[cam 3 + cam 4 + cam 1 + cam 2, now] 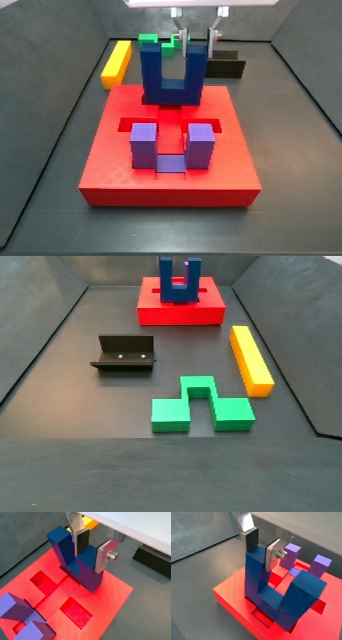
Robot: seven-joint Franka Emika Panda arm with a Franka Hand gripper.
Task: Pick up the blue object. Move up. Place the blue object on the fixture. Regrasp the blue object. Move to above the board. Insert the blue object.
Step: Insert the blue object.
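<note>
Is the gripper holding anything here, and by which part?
Yes: the gripper holds the blue object by the top of one upright prong, jaws closed on it, over the board.

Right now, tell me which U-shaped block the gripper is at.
The dark blue object: the gripper straddles one prong. The lighter purple block stands untouched, nearer the board's other end.

Dark blue object (173,82) on red board (107,165); purple block (171,147); green block (198,406); yellow bar (250,358); black fixture (123,353); silver gripper jaws.
</note>
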